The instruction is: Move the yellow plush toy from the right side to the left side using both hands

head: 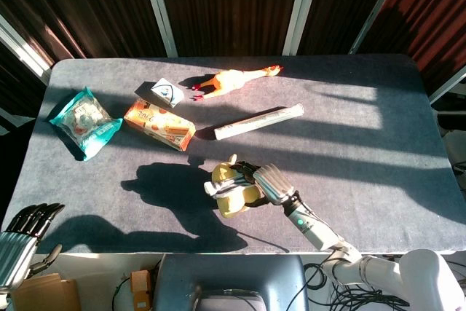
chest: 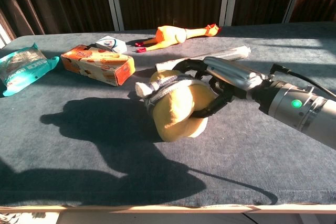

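Note:
My right hand [head: 268, 182] [chest: 223, 83] grips the yellow plush toy [head: 231, 187] [chest: 176, 107], which wears a grey striped band, and holds it in the air over the middle of the table near the front edge. Black fingers [chest: 211, 109] wrap around the toy's body. The toy's shadow falls on the cloth to its left. My left hand [head: 23, 231] is raised higher than the table top, just beyond the front left corner, holding nothing, its dark fingers apart. It does not show in the chest view.
On the grey table [head: 378, 143] lie a teal snack bag [head: 81, 121], an orange box [head: 159, 124], a small white carton [head: 164, 92], a rubber chicken [head: 234, 79] and a long clear tube [head: 258, 121], all on the back half.

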`<action>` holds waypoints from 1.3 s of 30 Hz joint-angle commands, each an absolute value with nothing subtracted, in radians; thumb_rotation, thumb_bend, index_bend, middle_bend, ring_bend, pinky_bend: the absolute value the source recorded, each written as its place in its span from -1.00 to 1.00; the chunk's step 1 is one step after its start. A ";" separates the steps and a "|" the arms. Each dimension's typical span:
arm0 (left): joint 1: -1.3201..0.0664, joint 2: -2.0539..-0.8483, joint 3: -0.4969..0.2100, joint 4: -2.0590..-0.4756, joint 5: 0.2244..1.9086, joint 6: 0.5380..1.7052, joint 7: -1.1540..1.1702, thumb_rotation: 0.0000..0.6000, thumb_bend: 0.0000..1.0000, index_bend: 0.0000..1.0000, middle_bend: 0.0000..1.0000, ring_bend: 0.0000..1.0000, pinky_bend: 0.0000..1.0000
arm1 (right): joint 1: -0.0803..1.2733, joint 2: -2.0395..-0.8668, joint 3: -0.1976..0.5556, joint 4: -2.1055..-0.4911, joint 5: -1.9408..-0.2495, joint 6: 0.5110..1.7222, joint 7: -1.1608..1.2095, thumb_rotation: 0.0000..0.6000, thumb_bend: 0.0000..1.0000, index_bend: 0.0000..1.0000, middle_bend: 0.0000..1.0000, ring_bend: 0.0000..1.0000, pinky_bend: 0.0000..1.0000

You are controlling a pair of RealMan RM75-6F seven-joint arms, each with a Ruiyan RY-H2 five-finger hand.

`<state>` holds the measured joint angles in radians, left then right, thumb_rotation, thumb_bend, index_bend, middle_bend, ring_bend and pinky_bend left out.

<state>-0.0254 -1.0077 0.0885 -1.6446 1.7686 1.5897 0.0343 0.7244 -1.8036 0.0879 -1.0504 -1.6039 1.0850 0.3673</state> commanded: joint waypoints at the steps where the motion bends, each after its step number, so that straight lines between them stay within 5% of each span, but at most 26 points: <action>1: -0.025 -1.006 0.090 -1.643 1.771 1.592 0.030 1.00 -0.39 -0.68 -0.66 -0.70 -0.64 | 0.756 -1.844 0.070 -1.003 -1.598 1.029 0.425 1.00 -0.12 0.02 -0.27 -0.30 0.33; 6: -0.025 -1.006 0.090 -1.641 1.772 1.591 0.027 1.00 -0.39 -0.68 -0.66 -0.70 -0.64 | 0.759 -1.836 0.036 -1.002 -1.616 1.016 0.456 1.00 -0.38 -0.52 -0.78 -0.90 -0.46; 8: -0.027 -1.006 0.091 -1.641 1.772 1.586 0.030 1.00 -0.39 -0.68 -0.66 -0.70 -0.64 | 0.756 -1.814 0.021 -1.025 -1.621 1.012 0.456 1.00 -0.51 -0.87 -0.98 -1.00 -0.73; 10: -0.029 -1.006 0.092 -1.642 1.772 1.581 0.031 1.00 -0.39 -0.68 -0.66 -0.70 -0.64 | 0.752 -1.790 0.010 -1.057 -1.627 1.016 0.451 1.00 -0.63 -1.00 -1.00 -1.00 -0.87; 20: -0.039 -1.016 0.089 -1.645 1.763 1.556 0.058 1.00 -0.39 -0.69 -0.70 -0.72 -0.63 | 0.708 -1.563 -0.041 -1.301 -1.688 1.122 0.411 1.00 -0.84 -1.00 -1.00 -1.00 -1.00; 31: -0.081 -1.064 0.054 -1.632 1.771 1.536 0.076 1.00 -0.39 -0.99 -1.00 -1.00 -0.62 | 0.539 -0.987 -0.178 -1.793 -1.464 1.083 0.047 1.00 -0.85 -1.00 -1.00 -1.00 -1.00; 36: -0.120 -1.081 0.035 -1.632 1.782 1.494 0.123 1.00 -0.39 -1.00 -1.00 -1.00 -0.62 | 0.488 -0.943 -0.195 -1.804 -1.460 1.135 0.048 1.00 -0.85 -1.00 -1.00 -1.00 -1.00; 39: -0.262 -1.123 0.022 -1.645 1.839 1.303 0.160 1.00 -0.39 -1.00 -1.00 -1.00 -0.62 | 0.388 -0.948 -0.196 -1.727 -1.428 1.239 0.091 1.00 -0.85 -1.00 -1.00 -1.00 -1.00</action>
<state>-0.1379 -1.0839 0.0371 -1.6347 1.7891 1.4696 0.1241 0.4810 -0.9560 -0.1821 -1.7908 -1.4638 1.1503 0.0577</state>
